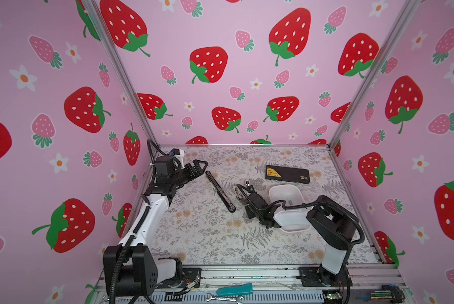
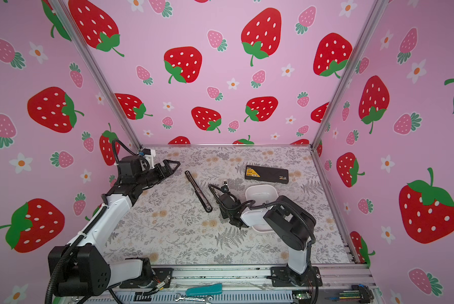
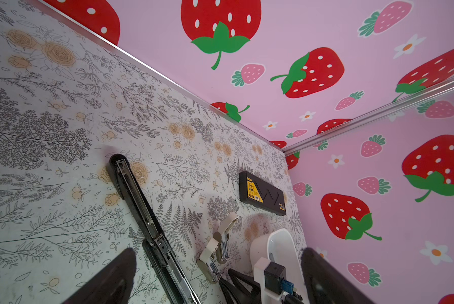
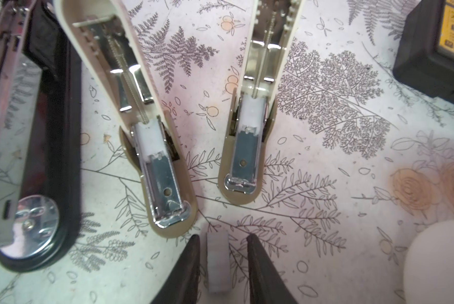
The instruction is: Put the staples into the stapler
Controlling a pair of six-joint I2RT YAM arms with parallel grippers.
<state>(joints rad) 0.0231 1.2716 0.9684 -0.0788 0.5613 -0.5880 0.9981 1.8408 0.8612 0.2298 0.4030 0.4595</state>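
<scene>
Grey metal staples (image 4: 217, 262), one short strip, sit between the two black fingers (image 4: 262, 265) of the right gripper (image 4: 222, 236). The jaws are apart, with a small gap on each side of the strip, so nothing squeezes it. I cannot tell if the strip rests on the tabletop (image 1: 207, 237). This spot is near the middle of the tabletop, a bit toward the right edge. Just behind the strip are a small beige stapler (image 4: 168, 184) and a second beige stapler (image 4: 243, 163). Both have their lids flipped up and their shiny trays bare. A long black stapler (image 1: 220, 190) lies opened flat just beside them, toward the left edge. A white bowl (image 1: 297, 193) sits partly under the right arm. A black box (image 1: 294, 175) with a yellow label lies near the back edge. The left gripper (image 1: 201, 166) is near the back left corner, jaws wide apart and holding nothing.
</scene>
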